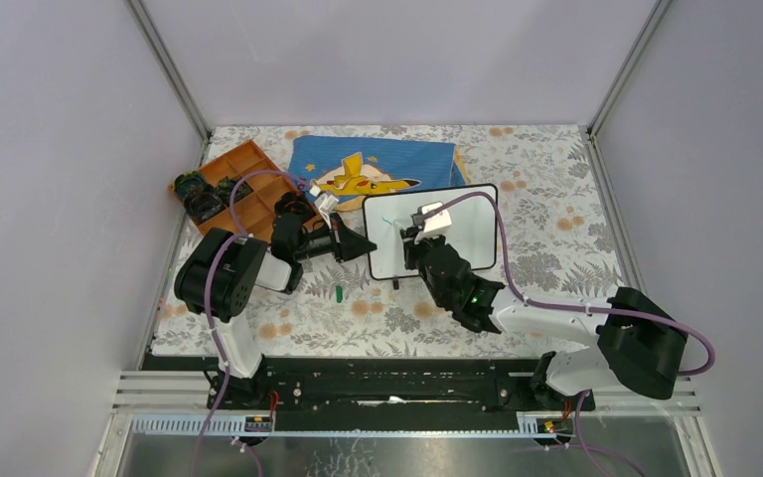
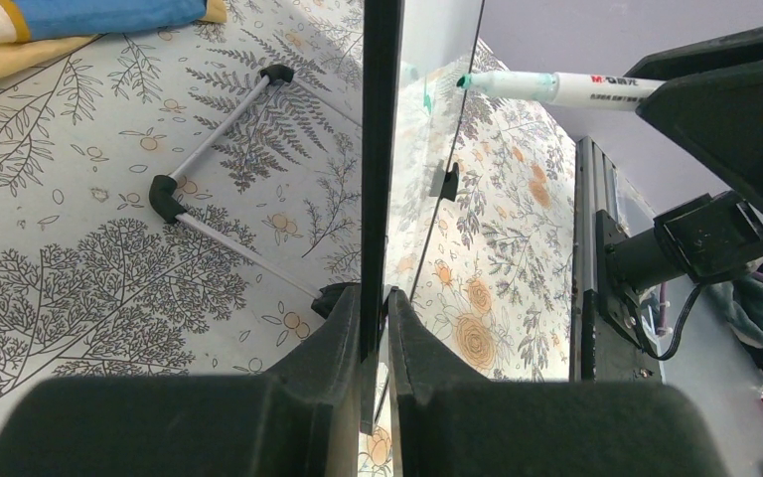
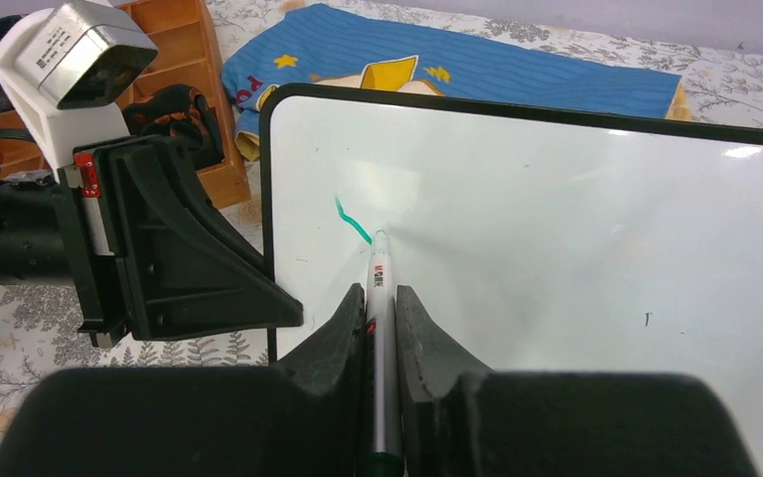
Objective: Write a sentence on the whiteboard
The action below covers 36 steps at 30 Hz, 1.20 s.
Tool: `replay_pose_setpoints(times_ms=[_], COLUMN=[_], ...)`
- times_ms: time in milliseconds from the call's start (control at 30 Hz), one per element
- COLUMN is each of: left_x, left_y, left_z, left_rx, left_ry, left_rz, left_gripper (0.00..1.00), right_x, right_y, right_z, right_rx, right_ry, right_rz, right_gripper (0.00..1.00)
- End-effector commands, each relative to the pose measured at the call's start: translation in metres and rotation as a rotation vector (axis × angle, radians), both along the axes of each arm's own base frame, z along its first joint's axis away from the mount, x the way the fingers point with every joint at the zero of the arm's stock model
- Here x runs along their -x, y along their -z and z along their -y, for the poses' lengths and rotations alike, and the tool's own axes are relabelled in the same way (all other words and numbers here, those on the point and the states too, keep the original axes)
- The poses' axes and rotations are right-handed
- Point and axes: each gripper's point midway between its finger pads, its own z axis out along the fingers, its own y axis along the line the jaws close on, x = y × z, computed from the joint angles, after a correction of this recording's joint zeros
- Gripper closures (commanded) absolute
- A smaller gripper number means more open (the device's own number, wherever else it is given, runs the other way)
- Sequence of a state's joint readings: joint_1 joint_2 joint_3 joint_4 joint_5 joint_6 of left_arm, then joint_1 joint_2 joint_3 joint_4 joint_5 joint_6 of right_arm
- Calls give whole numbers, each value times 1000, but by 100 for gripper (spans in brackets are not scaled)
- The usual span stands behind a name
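Whiteboard (image 1: 472, 234), mid-picture: likely light, stiff, slick; grip at rim. Left gripper (image 2: 378, 308) clamps its edge; right gripper (image 3: 381, 303) pinches green marker (image 3: 380, 263).

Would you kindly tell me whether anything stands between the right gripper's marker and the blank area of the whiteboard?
Nothing visible does. The marker tip is just off the whiteboard beside a short green stroke, with bare surface beyond it. The left gripper clamps only the board's left edge.
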<state>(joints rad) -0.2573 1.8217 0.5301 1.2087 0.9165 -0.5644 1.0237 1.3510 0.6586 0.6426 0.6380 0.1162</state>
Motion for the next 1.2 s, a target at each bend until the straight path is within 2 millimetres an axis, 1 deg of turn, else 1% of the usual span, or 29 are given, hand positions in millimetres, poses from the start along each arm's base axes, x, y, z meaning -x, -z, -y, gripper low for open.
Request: replay_pose_setpoints(times_ms=[0, 233, 400, 533, 767, 1167], left_x=[6, 6, 7, 7, 7, 6], left_y=[12, 13, 13, 13, 13, 14], left_z=[2, 3, 3, 3, 3, 3], left_rx=[-38, -41, -41, -42, -41, -45], left_ry=[3, 7, 8, 8, 9, 7], left_rz=[-20, -19, -21, -20, -19, -21], left_gripper=[100, 100, 100, 100, 100, 100], right_x=[-11, -19, -21, -22, -23, -12], right_y=[-38, -44, -50, -50, -36, -9], right_z=[5, 8, 7, 5, 3, 4], right_rx=[-94, -120, -140, -139, -118, -84], right_ry=[46, 64, 56, 50, 44, 7], right_rz=[70, 80, 93, 90, 55, -13], right_gripper=[100, 100, 100, 100, 100, 100])
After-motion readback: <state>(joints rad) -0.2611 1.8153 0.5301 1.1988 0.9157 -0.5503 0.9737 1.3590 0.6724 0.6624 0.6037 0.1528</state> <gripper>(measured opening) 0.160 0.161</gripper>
